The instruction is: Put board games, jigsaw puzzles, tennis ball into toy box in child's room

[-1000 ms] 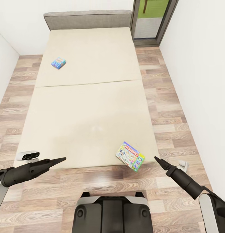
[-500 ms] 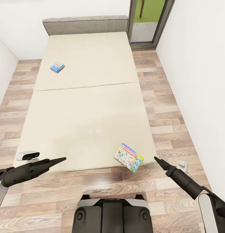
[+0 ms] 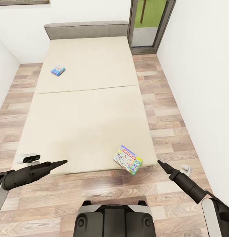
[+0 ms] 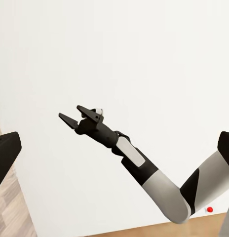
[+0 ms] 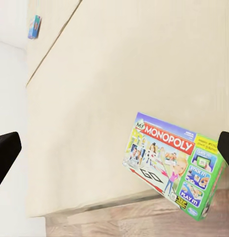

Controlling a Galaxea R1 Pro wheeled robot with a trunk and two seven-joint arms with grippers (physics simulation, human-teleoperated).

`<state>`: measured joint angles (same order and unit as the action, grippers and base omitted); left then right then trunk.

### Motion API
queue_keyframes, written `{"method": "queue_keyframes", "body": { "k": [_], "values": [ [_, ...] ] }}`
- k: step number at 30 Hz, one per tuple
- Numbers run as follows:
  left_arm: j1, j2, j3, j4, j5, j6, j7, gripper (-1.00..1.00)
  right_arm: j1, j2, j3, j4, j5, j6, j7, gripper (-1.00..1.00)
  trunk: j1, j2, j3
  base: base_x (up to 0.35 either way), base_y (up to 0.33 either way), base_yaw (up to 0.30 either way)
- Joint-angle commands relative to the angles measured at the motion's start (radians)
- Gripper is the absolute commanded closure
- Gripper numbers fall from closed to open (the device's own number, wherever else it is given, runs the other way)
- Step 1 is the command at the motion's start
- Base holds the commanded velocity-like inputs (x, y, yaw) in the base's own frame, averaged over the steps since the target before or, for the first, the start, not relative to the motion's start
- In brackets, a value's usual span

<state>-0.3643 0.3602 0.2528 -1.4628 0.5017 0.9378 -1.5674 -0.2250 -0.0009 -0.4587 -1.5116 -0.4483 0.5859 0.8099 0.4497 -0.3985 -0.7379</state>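
Observation:
The beige bed (image 3: 85,112) lies ahead of me in the head view. A white-green Monopoly board game (image 3: 127,159) rests at the bed's near right corner, tilted, with one corner over the edge; the right wrist view shows it close up (image 5: 173,165). A small blue board game (image 3: 58,70) lies far up the bed's left side, also small in the right wrist view (image 5: 34,26). My left gripper (image 3: 63,162) hovers open at the bed's near left edge. My right gripper (image 3: 159,162), also open and empty, hangs over the floor just right of the Monopoly box and appears in the left wrist view (image 4: 79,114).
A grey headboard (image 3: 86,29) closes the bed's far end. A dark-framed window (image 3: 147,23) stands at the back right. White walls flank narrow strips of wood floor (image 3: 167,108) on both sides. My base (image 3: 114,220) sits at the foot. A red wall button (image 4: 209,209) is visible.
The whole picture has shifted: the bed's far end and the blue game box now sit slightly lower, so the camera has moved. Both arms keep the same pose, grippers open.

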Motion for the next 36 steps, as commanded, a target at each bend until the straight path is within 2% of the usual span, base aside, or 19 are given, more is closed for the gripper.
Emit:
{"method": "queue_keyframes", "body": {
  "k": [1, 13, 36],
  "values": [
    [0.0, 0.0, 0.0, -0.001, 0.0, 0.011, -0.003, -1.0, -0.001, 0.0, 0.0, 0.001, -0.006, 0.006, 0.001, -1.0, 0.0, -0.001, 0.001, -0.147, -0.21, 0.0],
    [0.0, -0.003, -0.001, -0.001, 0.0, 0.01, -0.003, -1.0, -0.001, 0.008, 0.004, 0.002, 0.002, 0.003, -0.002, -1.0, 0.0, -0.001, 0.02, -0.122, -0.19, 0.0],
    [0.0, -0.004, -0.003, -0.001, 0.0, 0.011, -0.003, -1.0, -0.001, 0.007, 0.007, 0.002, 0.003, 0.003, -0.002, -1.0, 0.0, -0.001, 0.058, -0.005, -0.015, 0.0]
  ]
}}
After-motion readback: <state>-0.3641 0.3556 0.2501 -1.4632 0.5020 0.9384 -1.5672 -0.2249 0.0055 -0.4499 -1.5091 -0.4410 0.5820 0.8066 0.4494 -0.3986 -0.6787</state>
